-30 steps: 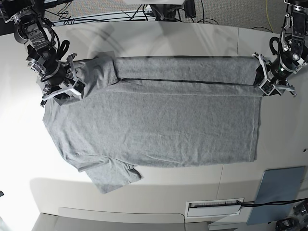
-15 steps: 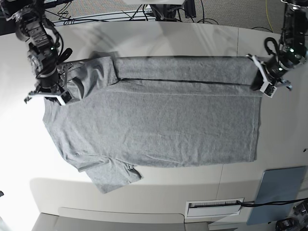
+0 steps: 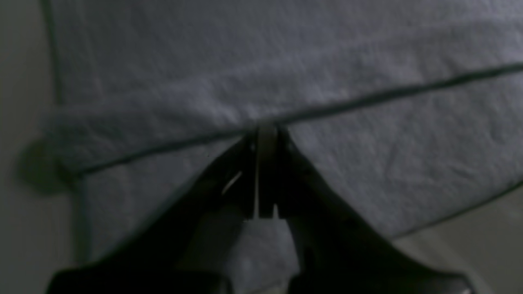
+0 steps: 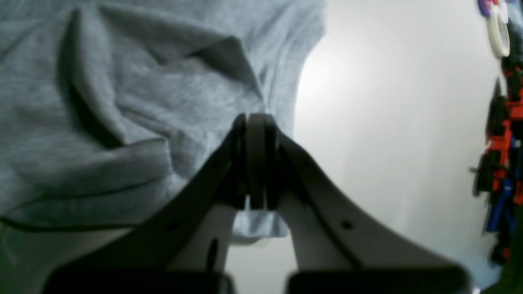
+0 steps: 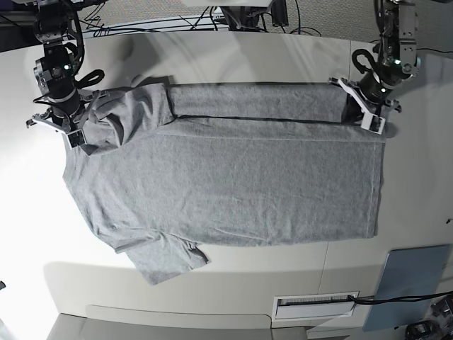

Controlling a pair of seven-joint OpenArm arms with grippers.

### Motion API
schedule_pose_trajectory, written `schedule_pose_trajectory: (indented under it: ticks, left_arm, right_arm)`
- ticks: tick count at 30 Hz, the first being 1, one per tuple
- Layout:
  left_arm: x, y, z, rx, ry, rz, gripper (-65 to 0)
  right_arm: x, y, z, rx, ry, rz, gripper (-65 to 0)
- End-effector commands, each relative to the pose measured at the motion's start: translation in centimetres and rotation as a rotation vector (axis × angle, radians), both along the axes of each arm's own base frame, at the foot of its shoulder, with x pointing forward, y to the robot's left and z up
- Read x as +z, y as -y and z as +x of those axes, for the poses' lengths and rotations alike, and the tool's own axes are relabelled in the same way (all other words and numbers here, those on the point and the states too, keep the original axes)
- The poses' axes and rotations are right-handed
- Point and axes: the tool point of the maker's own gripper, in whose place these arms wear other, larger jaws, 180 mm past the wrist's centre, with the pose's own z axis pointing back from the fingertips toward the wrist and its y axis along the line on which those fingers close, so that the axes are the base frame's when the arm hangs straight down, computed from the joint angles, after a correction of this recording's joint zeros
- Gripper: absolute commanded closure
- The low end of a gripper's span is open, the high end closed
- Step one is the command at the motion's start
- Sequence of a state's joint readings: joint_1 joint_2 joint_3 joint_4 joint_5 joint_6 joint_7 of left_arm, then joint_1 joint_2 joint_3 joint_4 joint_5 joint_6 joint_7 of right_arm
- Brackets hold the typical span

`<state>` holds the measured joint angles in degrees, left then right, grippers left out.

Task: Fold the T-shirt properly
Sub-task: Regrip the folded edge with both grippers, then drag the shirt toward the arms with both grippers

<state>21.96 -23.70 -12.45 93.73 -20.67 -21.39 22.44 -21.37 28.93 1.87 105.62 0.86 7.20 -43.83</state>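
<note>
The grey T-shirt lies flat on the white table, plain side up, with its far long edge folded over along a dark line. One sleeve sticks out at the near left; the other lies crumpled at the far left. My left gripper is shut, and in the left wrist view its tips stand right at the fold line of the T-shirt. My right gripper is shut too, its tips at the edge of the crumpled sleeve. No cloth shows between either pair of fingers.
A blue-grey panel lies at the near right corner, with a white slotted strip beside it. Cables run along the far edge. Coloured clutter hangs at the right of the right wrist view.
Both grippers went from open to shut. The left arm drew inward along the fold, and the right arm pulled back toward the far left. The T-shirt stayed put.
</note>
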Motion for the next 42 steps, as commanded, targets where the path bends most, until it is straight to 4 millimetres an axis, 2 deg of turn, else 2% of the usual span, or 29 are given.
schedule_pose_trajectory:
  ticks: [1, 4, 6, 10, 15, 20, 23, 27, 32, 39, 42]
  left_arm:
    - [1.0, -0.3, 0.7, 0.003, 0.041, -0.001, 0.0]
    - [0.2, -0.2, 0.3, 0.018, 0.021, -0.016, 0.0]
    - [-1.1, -0.4, -0.4, 0.037, -0.016, -0.026, 0.0]
    - [-3.3, -0.1, -2.1, 0.023, -0.088, -0.052, 0.0]
    - [-4.2, 0.4, -4.6, -0.003, -0.139, -0.062, 0.0]
    - [-4.8, 0.8, -7.3, -0.014, -0.191, -0.058, 0.0]
    - [-5.3, 0.8, -9.2, -0.018, -0.231, -0.056, 0.0]
    - [-5.8, 1.1, -11.4, -0.045, -0.276, -0.063, 0.0]
    - [-6.0, 1.8, -13.3, -0.095, -0.312, -0.082, 0.0]
    - [-5.8, 2.1, -15.8, -0.123, -0.358, -0.059, 0.0]
    - [-5.8, 1.3, -16.4, -0.134, -0.371, -0.012, 0.0]
  right_arm:
    - [0.4, 0.7, 0.5, -0.005, 0.024, -0.012, 0.0]
    - [-1.9, 1.1, -0.2, -0.02, -0.032, 0.01, 0.0]
    - [-3.2, 1.0, -0.8, -0.016, -0.074, 0.023, 0.0]
    - [-4.1, 1.0, -1.9, -0.016, -0.132, 0.021, 0.0]
    - [-5.2, 1.1, -4.1, -0.018, -0.188, 0.014, 0.0]
    - [-6.3, 1.8, -7.2, -0.028, -0.261, -0.014, 0.0]
    - [-6.1, 2.2, -8.8, -0.029, -0.285, -0.037, 0.0]
    - [-4.5, 2.9, -10.3, -0.04, -0.274, -0.058, 0.0]
    - [-3.3, 3.6, -11.9, -0.038, -0.284, -0.08, 0.0]
    - [-3.5, 3.7, -12.6, -0.038, -0.306, -0.082, 0.0]
    - [-3.4, 4.1, -12.8, -0.041, -0.319, -0.106, 0.0]
